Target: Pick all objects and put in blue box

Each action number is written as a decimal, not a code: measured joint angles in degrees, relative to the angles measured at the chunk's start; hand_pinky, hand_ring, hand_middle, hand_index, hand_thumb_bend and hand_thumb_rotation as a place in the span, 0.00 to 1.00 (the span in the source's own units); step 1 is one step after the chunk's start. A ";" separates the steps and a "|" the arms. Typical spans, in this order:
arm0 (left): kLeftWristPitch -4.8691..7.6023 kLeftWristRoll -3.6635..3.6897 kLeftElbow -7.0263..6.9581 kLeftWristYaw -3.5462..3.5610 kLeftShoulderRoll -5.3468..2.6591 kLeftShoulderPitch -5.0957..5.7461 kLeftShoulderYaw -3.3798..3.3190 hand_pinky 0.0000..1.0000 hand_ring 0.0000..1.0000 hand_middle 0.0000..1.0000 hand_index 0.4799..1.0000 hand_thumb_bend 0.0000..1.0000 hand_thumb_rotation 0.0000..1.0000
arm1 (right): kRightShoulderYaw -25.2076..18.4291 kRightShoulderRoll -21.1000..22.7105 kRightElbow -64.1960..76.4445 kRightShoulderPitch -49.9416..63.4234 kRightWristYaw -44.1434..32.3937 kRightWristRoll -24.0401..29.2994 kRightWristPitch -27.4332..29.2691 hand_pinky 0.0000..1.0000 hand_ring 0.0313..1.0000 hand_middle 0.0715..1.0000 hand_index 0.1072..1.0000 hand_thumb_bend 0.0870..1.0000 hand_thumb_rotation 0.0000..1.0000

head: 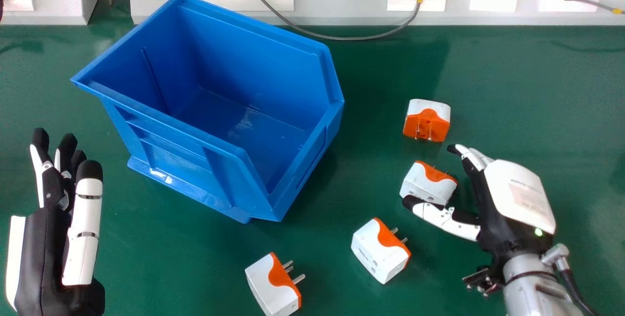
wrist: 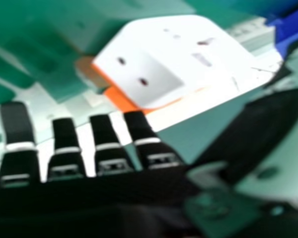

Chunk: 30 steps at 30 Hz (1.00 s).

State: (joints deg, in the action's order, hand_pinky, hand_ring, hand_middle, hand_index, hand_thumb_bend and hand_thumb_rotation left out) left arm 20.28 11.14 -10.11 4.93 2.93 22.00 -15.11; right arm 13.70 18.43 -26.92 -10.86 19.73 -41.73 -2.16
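1. Table: the green surface bears the box and every adapter, so the picking stage is in hand.
2. Blue box: upright, set askew, its mouth open upward. All four adapters lie outside it.
3. Left hand: left of the box and nearer the robot, with its fingers loosely straight and nothing held. It seems to have no part in this pick.
4. Right hand: well to the right of the box, thumb and fingers spread wide astride one adapter. I judge this the moment just before a grasp. Next it should bring thumb and fingers together on the body, check the hold, lift clear of the box's rim, travel left and let go over the opening.
5. Adapter at the hand: right of the box, lying between thumb and fingers, the thumb's tip at its near side; I cannot tell whether they touch.
6. Nearest adapter: on the robot's side of the box, pins turned rightward; a later pick.
7. Middle adapter: off the box's near right corner, also waiting.
8. Farthest adapter: right of the box, beyond the one being approached.
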 measured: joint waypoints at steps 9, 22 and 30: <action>-1.22 0.01 -1.82 -0.59 -0.38 0.84 0.11 1.00 1.00 1.00 1.00 0.29 0.73 | 1.78 0.98 -3.33 -3.23 0.42 -1.18 -1.09 0.74 0.84 0.85 0.82 0.51 0.74; -2.22 0.66 -2.67 -0.69 -0.49 1.48 0.05 1.00 1.00 1.00 1.00 0.29 0.72 | 6.62 2.03 -6.25 -6.77 -0.10 -4.42 -5.15 0.74 0.84 0.85 0.82 0.53 0.72; -2.77 0.34 -3.52 -1.22 -0.45 2.10 -0.05 1.00 1.00 1.00 1.00 0.27 0.72 | 10.17 1.93 -10.24 -11.45 -2.79 -6.41 -9.37 0.77 0.85 0.86 0.84 0.53 0.74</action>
State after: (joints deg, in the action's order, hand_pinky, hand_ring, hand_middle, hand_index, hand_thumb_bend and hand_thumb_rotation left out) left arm 17.52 11.48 -13.63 3.71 2.48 24.10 -15.16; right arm 23.87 20.35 -37.16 -22.31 16.94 -48.14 -11.53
